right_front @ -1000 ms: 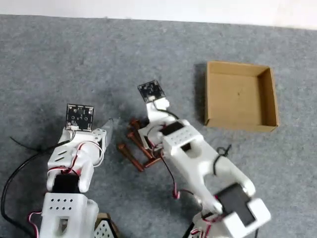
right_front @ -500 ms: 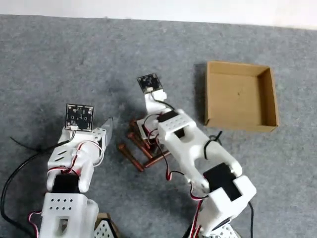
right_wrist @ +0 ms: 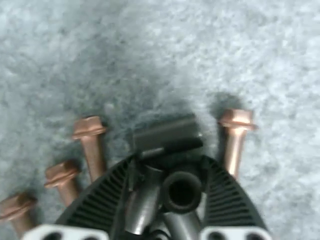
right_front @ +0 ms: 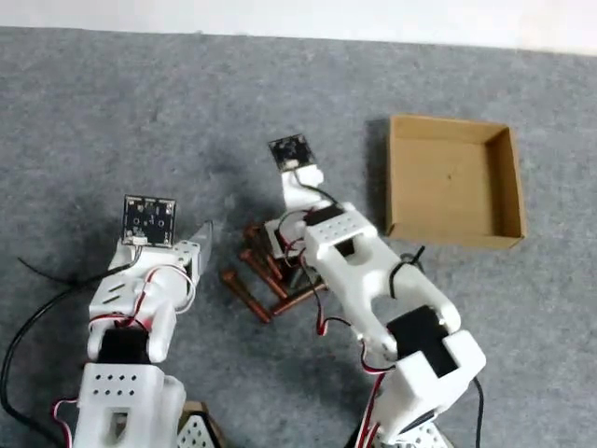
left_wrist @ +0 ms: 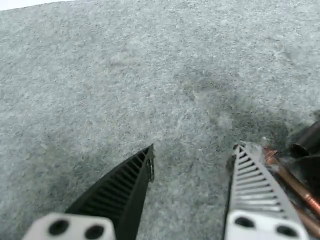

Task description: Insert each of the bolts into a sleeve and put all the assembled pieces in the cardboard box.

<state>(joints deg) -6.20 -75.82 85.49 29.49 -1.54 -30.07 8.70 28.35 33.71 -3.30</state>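
The right end effector point(right_wrist: 168, 160) hangs low over the heap of parts in the middle of the grey counter point(right_front: 112, 112), its ribbed jaws parted with the dark sleeves point(right_wrist: 182, 190) crowded in the gap; one sleeve lies crosswise just past the fingertips, another shows its open bore to the wrist camera, and a third leans against the inner face of one jaw; whether either jaw presses on a sleeve cannot be told. The copper bolts point(right_front: 266, 280) lie outside the jaws on both sides, heads pointing away from the wrist and shafts running roughly along the end effector's own line, so the sleeves, not the bolts, lie in the grasp. The left end effector point(left_wrist: 195, 150) is released and partly open over bare counter, with the nearest bolt shafts just beside one finger. In the high view the bolts fan out on a slant between the two arms; the right arm is directly above them and the left is near their edge. The cardboard box point(right_front: 452, 177) sits well apart, beyond the right arm, with nothing in it; judging from this, no bolt has yet been fitted into a sleeve.
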